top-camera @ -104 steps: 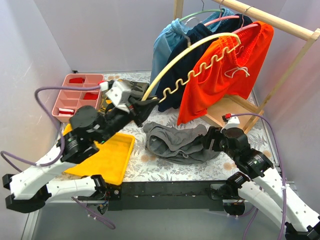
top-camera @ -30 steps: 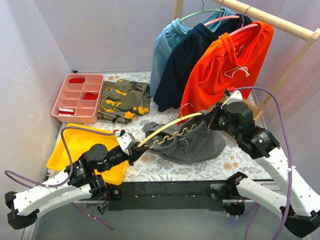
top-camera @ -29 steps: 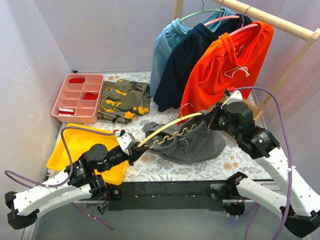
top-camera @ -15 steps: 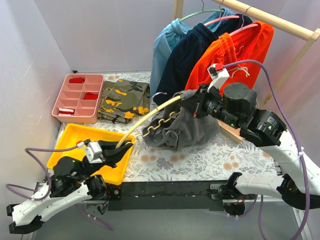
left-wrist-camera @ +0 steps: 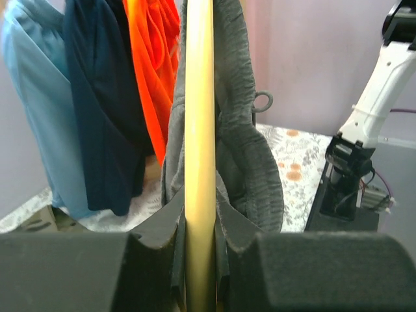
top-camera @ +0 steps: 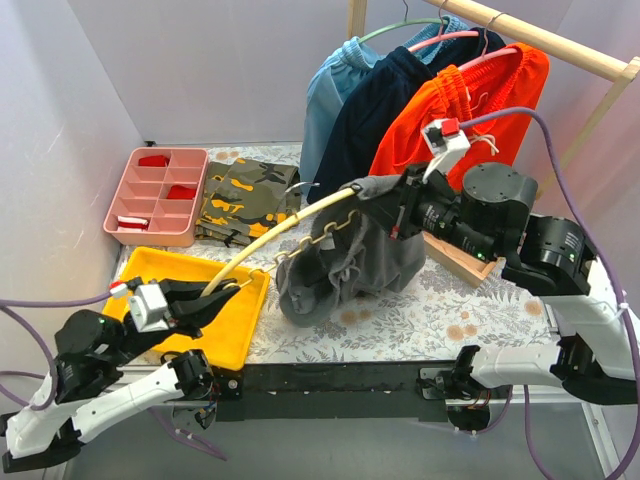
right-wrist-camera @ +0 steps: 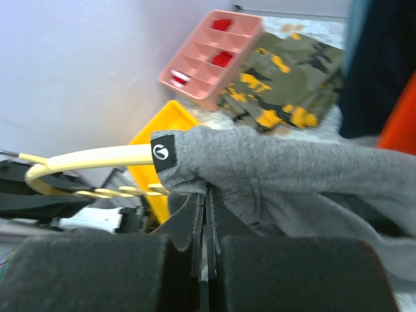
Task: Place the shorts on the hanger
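The hanger (top-camera: 285, 228), cream with a wavy lower bar, slants up from the lower left toward the middle. My left gripper (top-camera: 225, 293) is shut on its low end, above the yellow tray; in the left wrist view the pale bar (left-wrist-camera: 199, 123) runs straight up between the pads (left-wrist-camera: 199, 214). The dark grey shorts (top-camera: 350, 265) hang off the table, with the hanger's upper arm going into the fabric. My right gripper (top-camera: 385, 207) is shut on the shorts' top edge. Seen from the right wrist, the jaws (right-wrist-camera: 207, 195) pinch grey cloth (right-wrist-camera: 292, 169) beside the hanger arm (right-wrist-camera: 91, 158).
A wooden rack (top-camera: 560, 45) at the back right carries orange shorts (top-camera: 450, 125), a navy garment (top-camera: 370, 120) and a light blue one (top-camera: 325, 100). A camouflage garment (top-camera: 245, 200) and a pink compartment tray (top-camera: 155, 195) lie at the back left. The yellow tray (top-camera: 165, 285) is near left.
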Controlling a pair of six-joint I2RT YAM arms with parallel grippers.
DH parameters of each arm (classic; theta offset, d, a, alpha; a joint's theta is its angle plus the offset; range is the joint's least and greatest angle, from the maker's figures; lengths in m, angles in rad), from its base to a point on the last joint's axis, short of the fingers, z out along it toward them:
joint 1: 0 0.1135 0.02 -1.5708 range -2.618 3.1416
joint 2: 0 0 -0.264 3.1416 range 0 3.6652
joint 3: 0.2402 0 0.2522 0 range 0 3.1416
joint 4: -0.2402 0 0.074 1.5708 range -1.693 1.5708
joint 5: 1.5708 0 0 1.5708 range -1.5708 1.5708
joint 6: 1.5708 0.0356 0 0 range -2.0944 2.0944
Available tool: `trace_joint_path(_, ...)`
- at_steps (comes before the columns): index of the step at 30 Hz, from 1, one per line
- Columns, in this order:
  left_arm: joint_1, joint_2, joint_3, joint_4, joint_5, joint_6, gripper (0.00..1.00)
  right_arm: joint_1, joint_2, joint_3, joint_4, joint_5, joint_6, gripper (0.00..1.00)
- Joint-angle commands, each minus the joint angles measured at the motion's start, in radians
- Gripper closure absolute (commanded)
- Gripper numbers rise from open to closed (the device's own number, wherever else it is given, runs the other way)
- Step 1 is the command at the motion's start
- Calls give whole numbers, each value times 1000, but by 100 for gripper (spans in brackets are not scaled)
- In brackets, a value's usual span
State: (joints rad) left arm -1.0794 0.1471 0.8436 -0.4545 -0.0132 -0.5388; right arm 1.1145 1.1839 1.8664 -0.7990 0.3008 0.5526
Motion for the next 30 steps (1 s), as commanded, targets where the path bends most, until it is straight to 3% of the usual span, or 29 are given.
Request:
trace_joint_path(1,4,92,5,105,64,-27,100,-71,-107,-116,-83,103,15,99)
trace_joint_path(9,4,212,-326,574,78,-248,100,-150,-220,-479,7,89,56,99)
trace_joint_path(20,-4,282,-607,922,55,-398,100,-170,-222,-585,-8,219,50,99)
trace_joint_path(28,-19,376,-644,1010,29,-412,100,-170,-274,-691,133,179,0,95)
trace_joint_path(30,-19,381,-644,1008,25,-414,100,-170,-268,-688,130,192,-3,89)
